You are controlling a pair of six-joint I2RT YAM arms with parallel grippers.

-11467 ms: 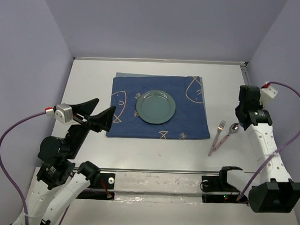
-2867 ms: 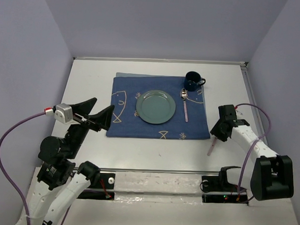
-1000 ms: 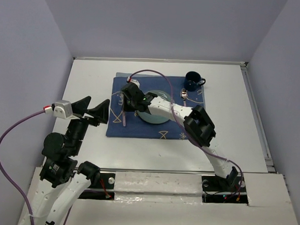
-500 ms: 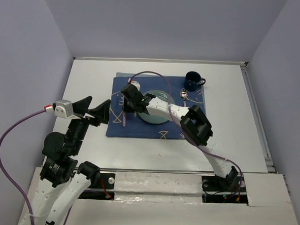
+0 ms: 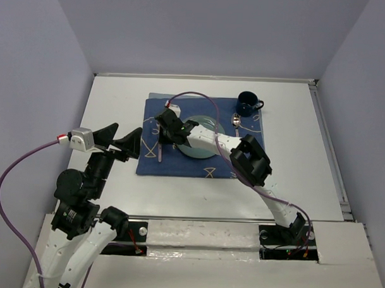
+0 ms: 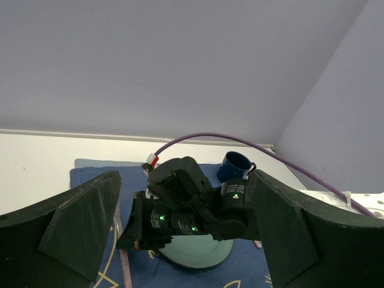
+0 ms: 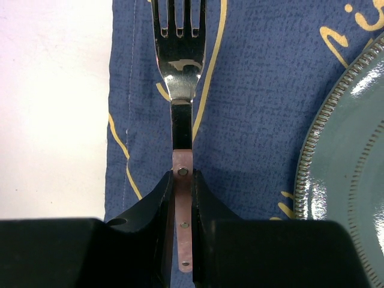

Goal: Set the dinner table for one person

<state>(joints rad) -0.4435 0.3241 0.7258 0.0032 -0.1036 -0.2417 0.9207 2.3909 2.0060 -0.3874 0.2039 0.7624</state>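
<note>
The white dinner table point(image 5: 112, 97) carries a dark blue fish-patterned cloth point(image 5: 179, 165) with a green plate point(image 5: 195, 150) in the middle. My right gripper point(image 5: 162, 133) reaches across the plate, pointing down at the cloth's left side. In the right wrist view it point(image 7: 183, 174) is shut on the pink handle of a fork point(image 7: 180, 72), tines pointing away, with the plate point(image 7: 354, 162) to the right. The handle point(image 5: 160, 150) lies on the cloth. My left gripper point(image 5: 124, 140) is open and empty, raised left of the cloth.
A dark blue mug point(image 5: 247, 103) stands at the cloth's far right corner, with a pink-handled spoon point(image 5: 235, 121) right of the plate. The right arm's elbow point(image 5: 252, 160) hangs over the cloth's near right part. Walls close the table on three sides.
The fork went from the table's right side to the cloth left of the plate, carried by my right gripper. The mug and spoon came onto the cloth earlier. Over the last second almost nothing moved.
</note>
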